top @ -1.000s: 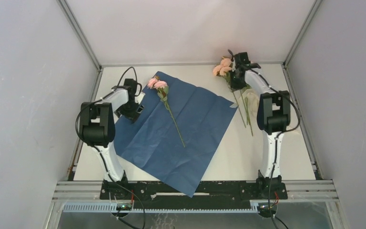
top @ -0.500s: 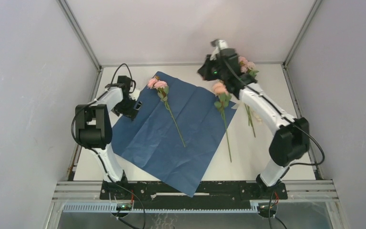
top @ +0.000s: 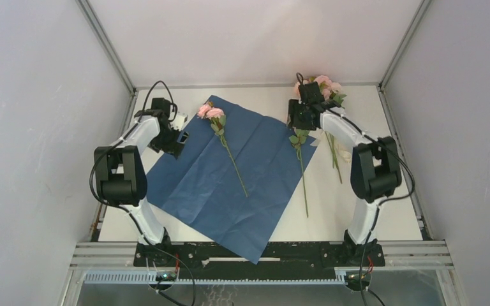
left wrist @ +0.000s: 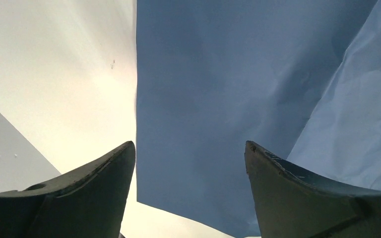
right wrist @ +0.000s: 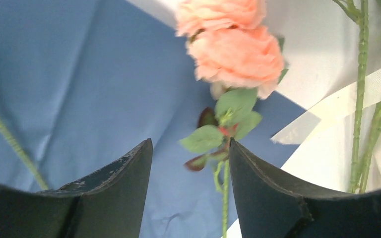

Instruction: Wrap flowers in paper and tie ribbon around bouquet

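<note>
The blue paper lies flat in the middle of the table. One of the flowers rests on it, its stem running toward the near side. A second, peach flower lies at the paper's right edge with its stem half on the table. My right gripper hovers open over that flower's leaves, and the stem runs between the fingers, close to the right one. More flowers lie at the back right beside the cream ribbon. My left gripper is open and empty above the paper's left corner.
Grey enclosure walls stand close on both sides and at the back. The spare stems and the ribbon lie just right of my right gripper. The paper's near corner overhangs the black rail at the arm bases.
My right arm carried the peach flower from the back right pile to the paper's right edge, then opened and released it. The left gripper drifted slightly toward the back.
</note>
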Robot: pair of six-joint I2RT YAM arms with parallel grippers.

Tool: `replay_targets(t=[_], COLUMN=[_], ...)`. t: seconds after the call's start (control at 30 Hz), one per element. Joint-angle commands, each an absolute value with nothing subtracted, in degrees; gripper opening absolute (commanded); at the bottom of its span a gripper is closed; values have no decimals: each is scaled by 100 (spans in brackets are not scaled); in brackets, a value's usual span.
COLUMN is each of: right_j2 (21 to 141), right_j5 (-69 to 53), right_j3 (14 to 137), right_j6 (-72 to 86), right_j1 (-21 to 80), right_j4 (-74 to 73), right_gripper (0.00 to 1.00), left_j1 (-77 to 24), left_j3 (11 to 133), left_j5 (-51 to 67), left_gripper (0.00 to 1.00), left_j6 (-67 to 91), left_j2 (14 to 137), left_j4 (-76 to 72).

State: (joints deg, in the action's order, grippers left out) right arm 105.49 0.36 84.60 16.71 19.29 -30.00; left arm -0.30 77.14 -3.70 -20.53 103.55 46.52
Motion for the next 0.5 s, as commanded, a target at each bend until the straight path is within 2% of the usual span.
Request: replay_targets(t=[0.0, 0.2, 0.33, 0.43, 0.47], right_j2=[11452, 11989, 11967, 11815, 11697], right_j5=[126, 268, 173, 222, 308], right_j3=[9013, 9234, 9235, 9323, 9351], right_j6=[1432, 1404, 1324, 1173, 1117], right_j1=[1836, 1706, 1612, 1553, 1525], right_j4=[-3551, -3591, -3610, -3740, -3784], right_gripper=[65, 46, 24, 2, 0], left_j1=[-44, -44, -44, -44, -40], left_j3=[7721, 7586, 7584, 7643, 7660], left_j5=[-204, -271, -281, -269, -253], left_gripper=[86, 86, 86, 86, 86], left_j6=[-2004, -2031, -2058, -2074, -2075], left_j2=[10133, 10073, 10063, 10072, 10072], left_j4=[4726, 4668, 4669, 4679, 4684])
